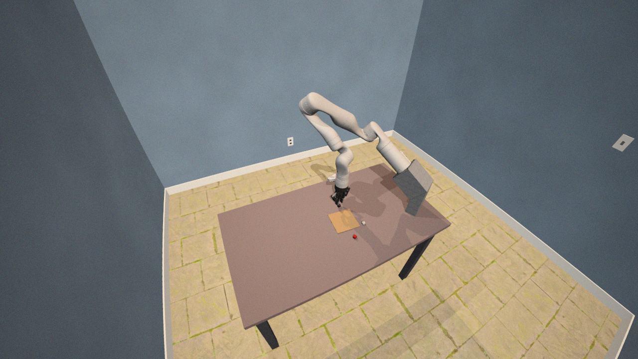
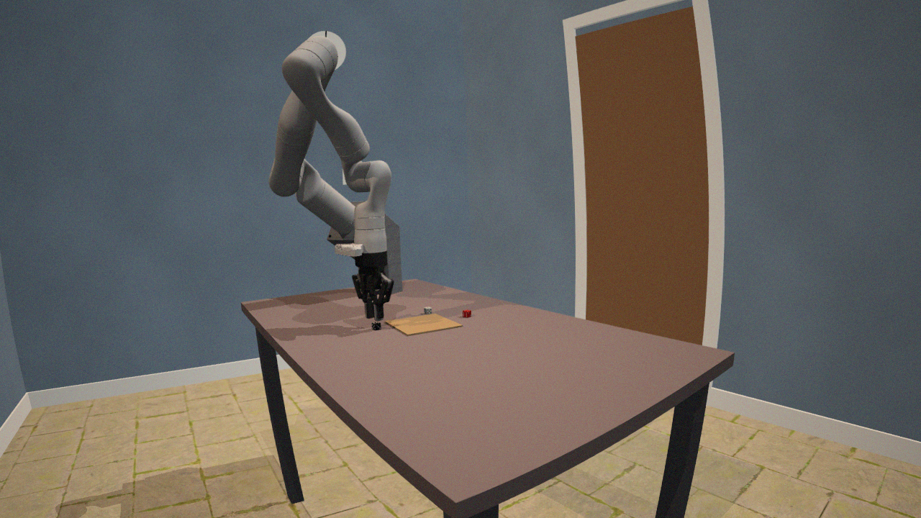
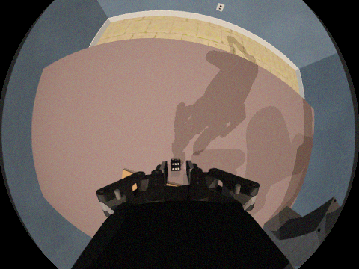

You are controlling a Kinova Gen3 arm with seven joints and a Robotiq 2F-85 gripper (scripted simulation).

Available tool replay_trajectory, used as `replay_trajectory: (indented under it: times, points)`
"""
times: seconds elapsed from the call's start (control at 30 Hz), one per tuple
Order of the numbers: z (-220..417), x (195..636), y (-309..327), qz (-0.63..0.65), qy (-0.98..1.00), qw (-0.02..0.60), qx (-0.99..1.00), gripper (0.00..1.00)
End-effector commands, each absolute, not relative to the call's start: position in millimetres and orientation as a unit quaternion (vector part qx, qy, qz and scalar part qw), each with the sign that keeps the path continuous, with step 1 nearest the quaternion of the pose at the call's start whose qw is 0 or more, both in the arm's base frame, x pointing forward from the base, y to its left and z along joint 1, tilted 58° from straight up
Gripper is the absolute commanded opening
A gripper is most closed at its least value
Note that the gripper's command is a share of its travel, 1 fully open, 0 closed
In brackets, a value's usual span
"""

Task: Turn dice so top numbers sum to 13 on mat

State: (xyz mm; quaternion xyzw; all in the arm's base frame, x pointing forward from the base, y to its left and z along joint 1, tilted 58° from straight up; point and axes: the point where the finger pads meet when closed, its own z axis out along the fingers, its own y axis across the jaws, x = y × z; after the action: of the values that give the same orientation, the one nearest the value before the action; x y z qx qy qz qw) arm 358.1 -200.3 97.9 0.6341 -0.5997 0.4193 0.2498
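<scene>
Just above black die [image 2: 375,326] [image 3: 175,164], your gripper [image 1: 338,204] [image 2: 374,314] [image 3: 176,167] points down, fingers partly apart, nothing gripped. Black die on table [image 1: 285,250] [image 2: 515,386] [image 3: 112,97], beside mat [image 1: 343,222] [image 2: 423,324] [image 3: 128,174], off it. White die [image 1: 363,222] [image 2: 427,310] near mat's edge, also off. Red die [image 1: 354,236] [image 2: 466,314] off mat too, on table. Mat flat on table. Your arm [image 1: 332,136] [image 2: 309,116] arches above tabletop.

Plain rm w/ robot arm [image 1: 327,109] [image 2: 328,122], table [image 1: 285,254] [image 2: 515,386] [image 3: 112,104], door [image 2: 644,173]
</scene>
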Motion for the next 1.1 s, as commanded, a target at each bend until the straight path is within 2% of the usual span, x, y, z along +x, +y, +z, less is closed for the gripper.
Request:
replay_trajectory:
  times: [0.0,1.07]
  points:
    - [96.1,360.1,-199.5,0.42,-0.601,0.246,0.634,0.31]
    - [94.7,362.0,-198.0,0.42,-0.601,0.246,0.634,0.31]
